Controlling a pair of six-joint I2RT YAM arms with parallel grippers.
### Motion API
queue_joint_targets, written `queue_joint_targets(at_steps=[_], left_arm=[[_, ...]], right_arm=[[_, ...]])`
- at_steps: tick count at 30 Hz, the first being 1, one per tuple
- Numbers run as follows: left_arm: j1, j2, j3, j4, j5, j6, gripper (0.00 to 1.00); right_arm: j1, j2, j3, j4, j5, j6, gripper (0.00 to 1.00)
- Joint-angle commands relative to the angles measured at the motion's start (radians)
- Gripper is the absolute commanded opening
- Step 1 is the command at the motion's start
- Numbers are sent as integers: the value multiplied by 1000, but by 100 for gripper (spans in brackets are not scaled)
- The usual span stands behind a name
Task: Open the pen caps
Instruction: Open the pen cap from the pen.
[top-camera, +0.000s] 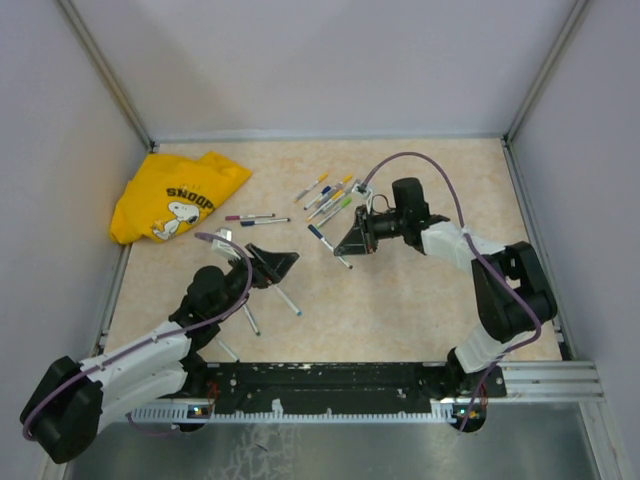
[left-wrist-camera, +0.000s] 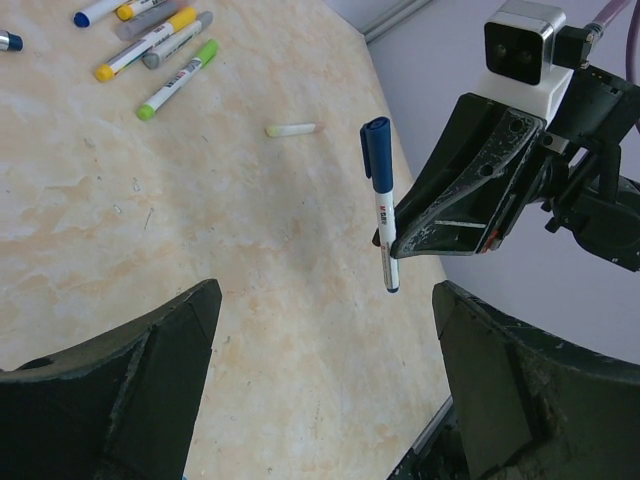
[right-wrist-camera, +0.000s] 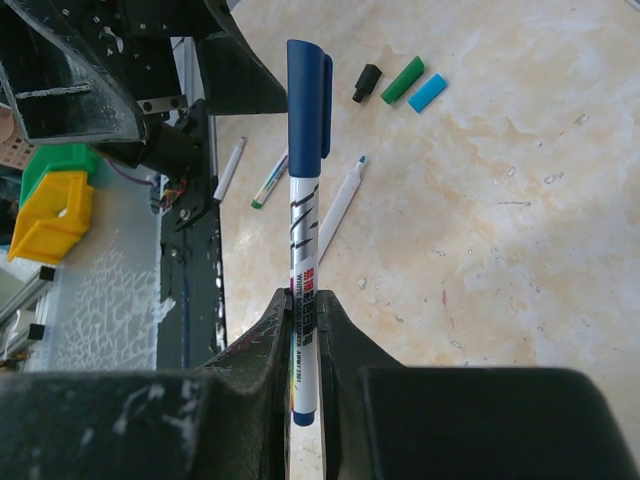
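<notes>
RIGHT WRIST VIEW — My right fingers (right-wrist-camera: 262, 345) are clamped on the lower barrel of a slim white plastic marker (right-wrist-camera: 303, 240), its dark blue plastic cap (right-wrist-camera: 308, 95) on and pointing to the top of the frame. Three loose plastic caps (right-wrist-camera: 402, 79) — black, green, light blue — lie at upper right on the beige marbled desk (right-wrist-camera: 500, 250). My left fingers (left-wrist-camera: 150, 350) stand wide apart, holding nothing, at the bottom of the left wrist frame.

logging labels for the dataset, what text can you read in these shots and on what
"SNOOP": on the yellow cloth shirt, above a cartoon dog; further letters unclear.
Print on the blue-capped white pen held in the right gripper: too blurred to read.
</notes>
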Motion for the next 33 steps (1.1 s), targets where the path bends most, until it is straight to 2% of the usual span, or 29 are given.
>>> queue_joint_targets(at_steps=[1, 16, 27, 30, 33], left_arm=[[-8, 5, 33, 4, -20, -13, 92], [-20, 92, 113, -37, -76, -58, 92], [-55, 266, 237, -8, -116, -74, 91], [-61, 323, 269, 11, -122, -88, 86], [-70, 370, 295, 37, -110, -92, 77]], right_arm=[[11, 12, 49, 13, -1, -27, 0], [23, 17, 54, -2, 5, -37, 0], [37, 16, 62, -26, 16, -59, 0], [42, 16, 64, -32, 22, -68, 0], [46, 17, 68, -44, 30, -79, 0]])
